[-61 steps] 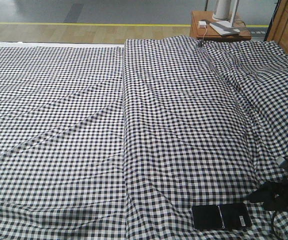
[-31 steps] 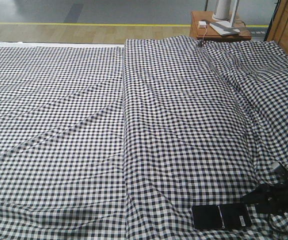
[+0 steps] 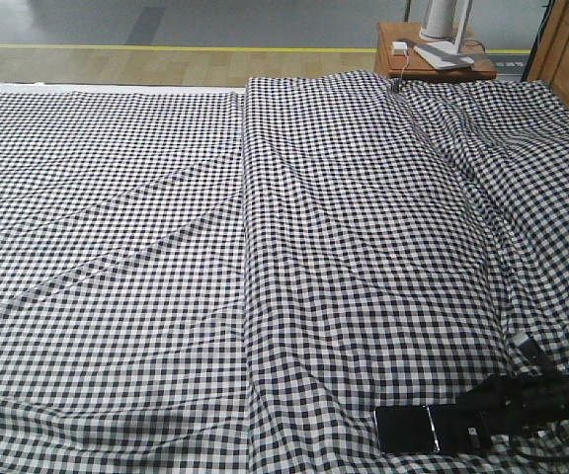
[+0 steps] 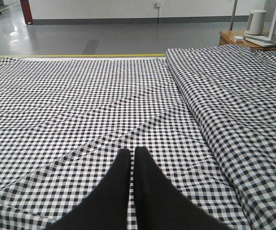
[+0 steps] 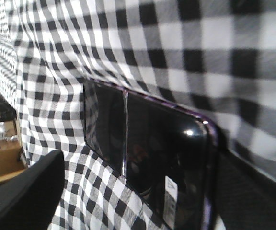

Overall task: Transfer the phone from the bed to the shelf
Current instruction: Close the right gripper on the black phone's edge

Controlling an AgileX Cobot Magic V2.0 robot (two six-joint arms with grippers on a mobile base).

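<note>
Exterior front-facing view: the right gripper point(image 3: 470, 427) reaches in low from the right. Its tips are at one end of the phone point(image 3: 418, 430). The phone lies flat on the bed point(image 3: 166, 247) and sticks out past the tips, away from the arm. It looks like a thin, shiny black slab.

Left wrist-mounted view: the left gripper point(image 4: 130, 152) has its two black fingers point(image 4: 147, 191) pressed together, with only a thin line between them. It holds nothing. Checked cloth lies under it and ahead of it.

Right wrist-mounted view: the right gripper is spread wide. One finger point(image 5: 23, 191) is off to the left, apart from the phone point(image 5: 162, 158). The other is a dark blur on the right, just beside the phone's edge; I cannot tell if it touches. The phone lies between them on the cloth. It is glossy black with a purplish rim. A thin pale line point(image 5: 125, 139) runs across its middle, and a small white sticker point(image 5: 170, 191) sits near the end nearest the camera.
</note>
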